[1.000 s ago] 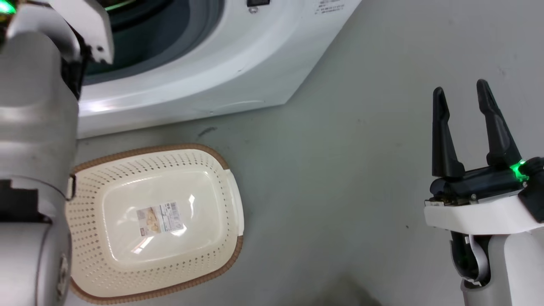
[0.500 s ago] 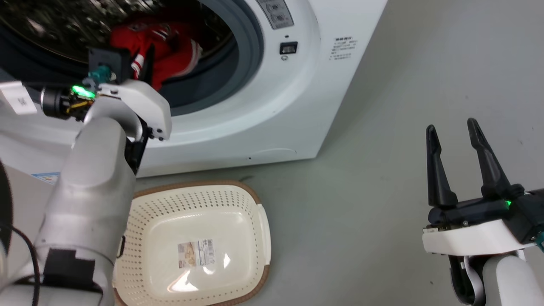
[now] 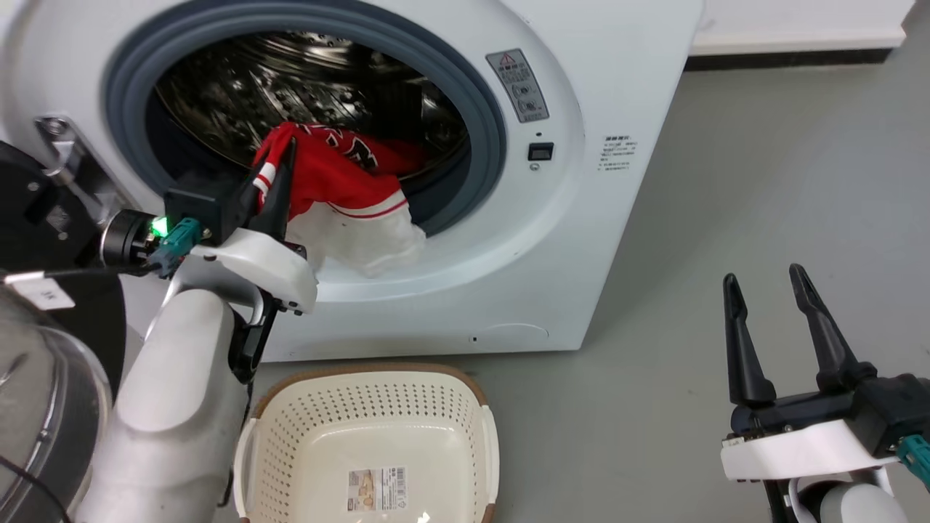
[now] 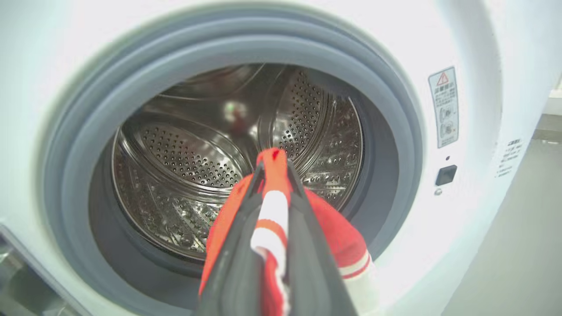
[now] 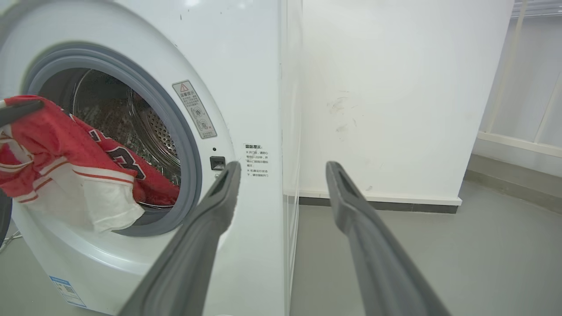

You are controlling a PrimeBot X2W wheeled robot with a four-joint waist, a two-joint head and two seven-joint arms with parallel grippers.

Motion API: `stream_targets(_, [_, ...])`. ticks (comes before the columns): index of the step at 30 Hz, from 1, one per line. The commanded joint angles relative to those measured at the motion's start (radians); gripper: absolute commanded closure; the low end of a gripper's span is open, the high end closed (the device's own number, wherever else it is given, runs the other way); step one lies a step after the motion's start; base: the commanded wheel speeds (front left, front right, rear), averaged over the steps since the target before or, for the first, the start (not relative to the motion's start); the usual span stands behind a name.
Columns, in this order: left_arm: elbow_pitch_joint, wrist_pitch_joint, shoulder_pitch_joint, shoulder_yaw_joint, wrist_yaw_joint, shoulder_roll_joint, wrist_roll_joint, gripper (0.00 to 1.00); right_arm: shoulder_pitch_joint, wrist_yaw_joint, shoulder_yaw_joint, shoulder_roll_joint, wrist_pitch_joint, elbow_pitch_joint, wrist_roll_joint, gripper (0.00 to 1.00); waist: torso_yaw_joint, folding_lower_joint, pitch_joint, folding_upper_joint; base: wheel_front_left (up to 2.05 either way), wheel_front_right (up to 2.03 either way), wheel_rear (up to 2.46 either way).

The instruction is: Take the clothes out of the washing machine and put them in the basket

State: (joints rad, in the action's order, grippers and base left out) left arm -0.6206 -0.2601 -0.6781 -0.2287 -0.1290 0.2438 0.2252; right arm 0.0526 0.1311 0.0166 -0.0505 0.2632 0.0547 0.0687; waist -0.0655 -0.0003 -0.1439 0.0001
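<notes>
Emptying the washing machine [image 3: 625, 87] calls for a steady pull toward the basket [image 3: 363, 368] below it, lifting the red clothes [image 3: 327, 174] draped over the gasket [image 3: 496, 145], clamped at a trimmed edge by the left end effector [image 4: 273, 175]; the right end effector [image 3: 762, 272] stands spread, empty.

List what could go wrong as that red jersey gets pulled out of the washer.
1. The left gripper pinches only a narrow trimmed edge of the red jersey, so the fabric may slip free.
2. Much of the jersey lies in the drum and drapes over the grey gasket; it could drag or catch there.
3. The basket sits low beside the left arm, so trailing cloth might land on the floor.
</notes>
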Motion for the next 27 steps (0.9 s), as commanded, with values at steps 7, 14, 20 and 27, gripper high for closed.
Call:
stream_targets(7, [0.236, 0.016, 0.113, 0.010, 0.006, 0.027, 0.027, 1.00, -0.052, -0.001, -0.003, 0.001, 0.002, -0.010, -0.009, 0.00, 0.032, 0.0003, 0.065, -0.0001, 0.00, 0.00, 0.00])
stream_targets(14, [0.491, 0.099, 0.189, 0.006, 0.025, 0.063, 0.029, 1.00, -0.073, -0.001, 0.001, 0.001, 0.002, -0.015, -0.007, 0.00, 0.038, 0.0003, 0.086, -0.0001, 0.00, 0.00, 0.00])
stream_targets(20, [0.680, 0.163, 0.241, -0.001, 0.042, 0.084, 0.030, 1.00, -0.077, -0.001, 0.001, 0.001, 0.002, -0.018, 0.000, 0.00, 0.041, 0.0003, 0.094, -0.0001, 0.00, 0.00, 0.00])
stream_targets(27, [0.803, 0.212, 0.332, -0.015, 0.056, 0.096, 0.038, 1.00, -0.072, -0.001, -0.001, 0.001, 0.002, -0.019, 0.002, 0.00, 0.040, 0.0003, 0.093, -0.0001, 0.00, 0.00, 0.00])
